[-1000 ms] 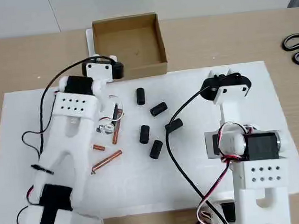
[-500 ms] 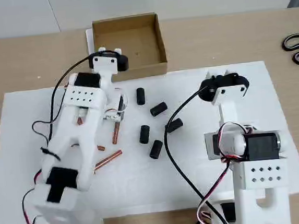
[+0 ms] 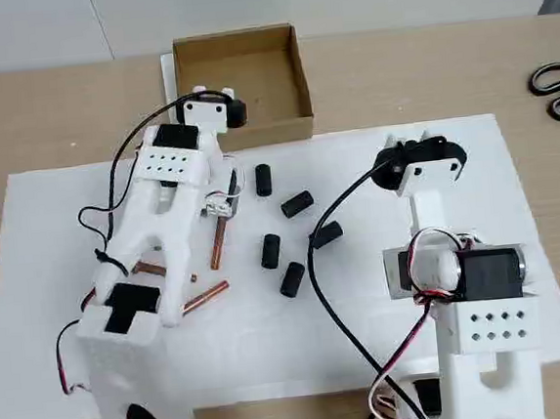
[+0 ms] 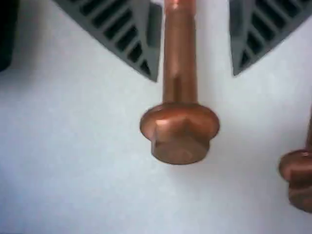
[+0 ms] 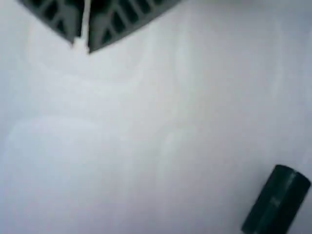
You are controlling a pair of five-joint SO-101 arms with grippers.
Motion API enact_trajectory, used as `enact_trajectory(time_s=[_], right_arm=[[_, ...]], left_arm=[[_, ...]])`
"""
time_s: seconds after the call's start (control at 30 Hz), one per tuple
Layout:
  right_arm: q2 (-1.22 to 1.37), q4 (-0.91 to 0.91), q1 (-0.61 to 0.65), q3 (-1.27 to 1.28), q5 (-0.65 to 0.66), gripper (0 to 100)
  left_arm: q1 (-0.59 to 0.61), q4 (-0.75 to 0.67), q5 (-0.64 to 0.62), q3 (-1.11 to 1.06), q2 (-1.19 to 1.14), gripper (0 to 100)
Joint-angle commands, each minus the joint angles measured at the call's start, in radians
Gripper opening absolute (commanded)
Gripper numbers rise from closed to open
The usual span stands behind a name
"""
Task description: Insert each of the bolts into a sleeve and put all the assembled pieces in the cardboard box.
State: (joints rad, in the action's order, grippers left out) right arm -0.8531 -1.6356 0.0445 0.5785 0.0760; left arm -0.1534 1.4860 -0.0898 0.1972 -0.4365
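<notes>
1. Bolts of copper colour lie on the white sheet [image 3: 470, 144] by the left arm; one bolt [image 3: 218, 244] runs out from under that arm's wrist; a lower bolt [image 3: 206, 296] lies slantwise near the arm's base.
2. Seen from the left wrist, the left gripper [image 4: 195, 75] stands over a flanged bolt [image 4: 179, 131] that lies flat on the sheet; its grey fingers [image 4: 131, 34] are spread, one on each side of the shank; a gap shows on one side, and the other finger is at or just beside the shank.
3. The head of a neighbouring bolt [image 4: 297, 180] lies just beside it, apart from it.
4. Five black sleeves [image 3: 270, 251] lie loose on the sheet between the two arms, none with a bolt in it.
5. The cardboard box [image 3: 299, 71] stands on the table beyond the sheet, near the left wrist.
6. The right gripper [image 5: 84, 46] hangs over bare sheet with its fingers pressed together, holding nothing; one sleeve [image 5: 275, 200] lies well apart from it.
7. Scissors [image 3: 559, 87] rest on the table off the sheet.
</notes>
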Motion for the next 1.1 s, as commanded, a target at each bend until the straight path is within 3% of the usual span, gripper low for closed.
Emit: enact_trajectory(time_s=[0.0, 0.3, 1.07], right_arm=[[-0.002, -0.005, -0.007, -0.044, 0.006, 0.5], [-0.002, -0.005, -0.008, -0.044, 0.005, 0.5], [-0.002, -0.005, -0.008, -0.044, 0.005, 0.4]], left_arm=[[-0.025, 0.006, -0.002, 0.042, 0.009, 9], [-0.066, -0.011, -0.002, 0.041, 0.005, 9], [-0.008, -0.061, 0.002, 0.067, -0.112, 9]])
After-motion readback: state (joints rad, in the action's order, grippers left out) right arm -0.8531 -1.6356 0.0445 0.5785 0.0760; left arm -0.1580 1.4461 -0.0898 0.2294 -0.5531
